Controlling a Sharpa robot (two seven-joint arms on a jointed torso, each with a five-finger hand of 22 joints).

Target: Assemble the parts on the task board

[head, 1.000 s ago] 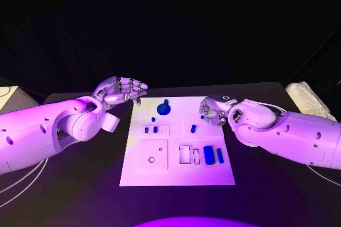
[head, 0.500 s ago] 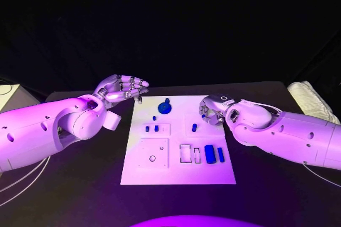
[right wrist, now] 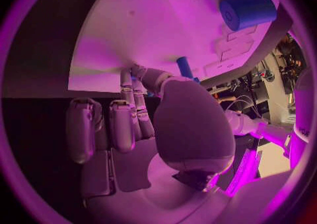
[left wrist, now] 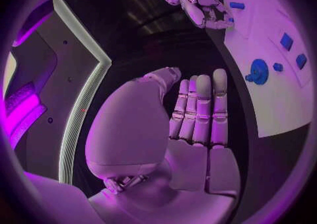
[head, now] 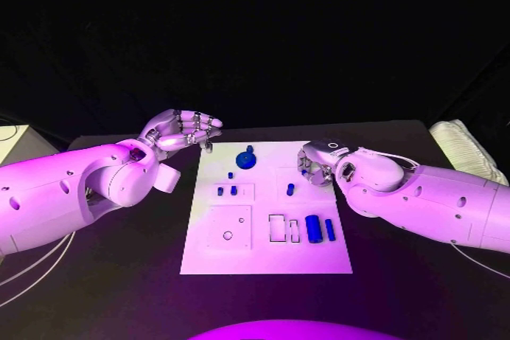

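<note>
Head view: a white task board [head: 266, 259] lies in the middle of a black table [head: 117, 281]. On it are small blue parts: a round knobbed piece [head: 245, 159] near the far edge, three short pegs [head: 228, 190] left of centre, another peg [head: 289, 190] to their right, and a blue cylinder [head: 312, 230] beside a thin bar [head: 329, 230] toward the near right. The left hand [head: 183, 133] hangs above the table just off the board's far left corner, its fingers curled inward around nothing. The right hand [head: 315, 165] sits over the board's right edge, close to the lone peg — whether it grips anything cannot be told here.

Left wrist view: the left hand [left wrist: 192, 123] shows its palm with fingers straight and together, holding nothing; the round knobbed piece [left wrist: 256, 71] lies on the board beyond it.

Right wrist view: the right hand [right wrist: 132, 123] curls toward the board, with a small blue peg [right wrist: 185, 67] at its fingertips — a firm pinch cannot be confirmed. The blue cylinder [right wrist: 248, 11] lies farther off.
</note>
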